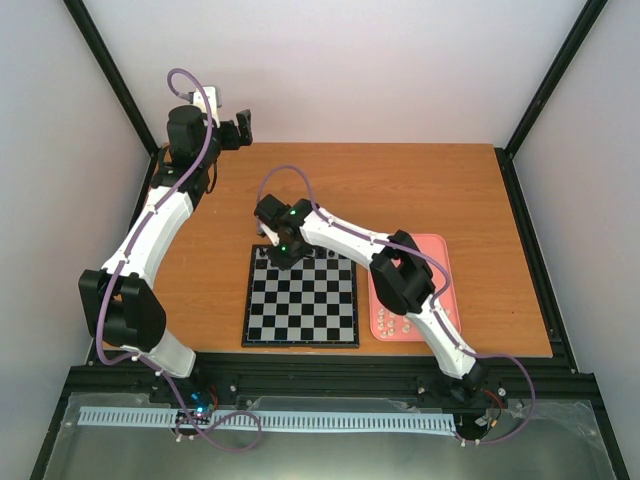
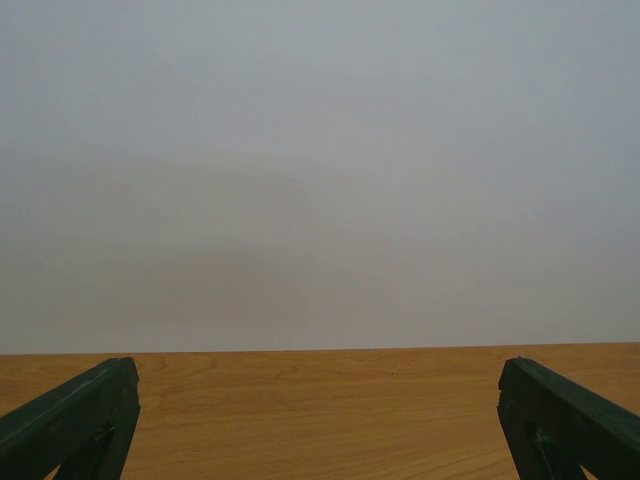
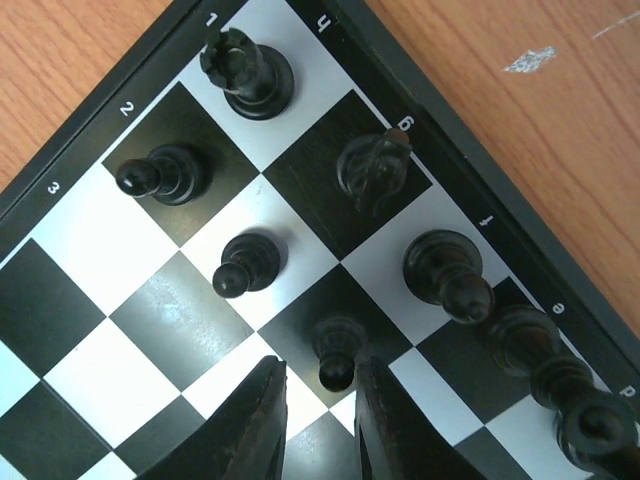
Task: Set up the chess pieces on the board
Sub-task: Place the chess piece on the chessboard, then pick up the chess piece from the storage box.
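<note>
The board (image 1: 300, 300) lies on the table in front of the arms, and my right gripper (image 1: 283, 258) hovers low over its far left corner. In the right wrist view, several black chess pieces stand on the board (image 3: 90, 250): a rook (image 3: 245, 70) in the corner, a knight (image 3: 372, 168), a bishop (image 3: 448, 272) and two pawns (image 3: 160, 175) (image 3: 245, 265). A third pawn (image 3: 335, 355) stands on a dark square between the slightly parted fingers of my right gripper (image 3: 320, 368), with a gap on its left side. My left gripper (image 1: 243, 130) (image 2: 318, 368) hangs open and empty.
A pink tray (image 1: 440, 250) sits right of the board with cream-white pieces (image 1: 395, 322) at its near end, partly under the right arm. More black pieces (image 3: 560, 385) line the board's edge. The left arm reaches toward the table's far left corner.
</note>
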Available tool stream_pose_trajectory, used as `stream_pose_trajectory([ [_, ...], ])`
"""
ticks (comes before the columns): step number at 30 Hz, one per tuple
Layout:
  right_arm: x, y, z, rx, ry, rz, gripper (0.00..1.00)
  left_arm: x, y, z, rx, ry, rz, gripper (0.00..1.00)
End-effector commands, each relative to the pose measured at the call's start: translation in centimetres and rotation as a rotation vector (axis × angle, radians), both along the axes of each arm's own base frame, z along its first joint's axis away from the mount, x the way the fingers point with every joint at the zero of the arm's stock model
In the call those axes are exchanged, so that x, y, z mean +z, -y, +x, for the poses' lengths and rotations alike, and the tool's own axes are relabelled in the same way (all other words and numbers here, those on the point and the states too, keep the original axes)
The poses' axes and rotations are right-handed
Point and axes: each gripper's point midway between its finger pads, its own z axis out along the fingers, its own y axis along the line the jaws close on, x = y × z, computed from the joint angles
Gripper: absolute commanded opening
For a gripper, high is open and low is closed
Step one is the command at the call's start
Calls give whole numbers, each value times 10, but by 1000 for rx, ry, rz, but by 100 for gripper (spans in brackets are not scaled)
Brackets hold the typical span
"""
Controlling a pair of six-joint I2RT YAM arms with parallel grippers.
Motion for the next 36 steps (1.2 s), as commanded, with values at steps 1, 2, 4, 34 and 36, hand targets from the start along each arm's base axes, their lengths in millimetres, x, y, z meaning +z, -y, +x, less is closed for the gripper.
stream_pose_trajectory([
  [1, 29, -2, -2, 17, 56, 31, 25, 20, 1, -4, -7, 51, 2, 100],
  [2, 30, -1, -2, 16, 59, 29, 25, 19, 1, -4, -7, 48, 2, 100],
  [4, 32, -1, -2, 13, 64, 31, 24, 19, 1, -3, -7, 50, 1, 100],
  [34, 69, 240, 63, -582, 268, -73, 56, 18, 2, -2, -11, 44, 1, 100],
  [36, 64, 254, 67, -627, 269, -84, 58, 17, 3, -1, -15, 43, 0, 100],
])
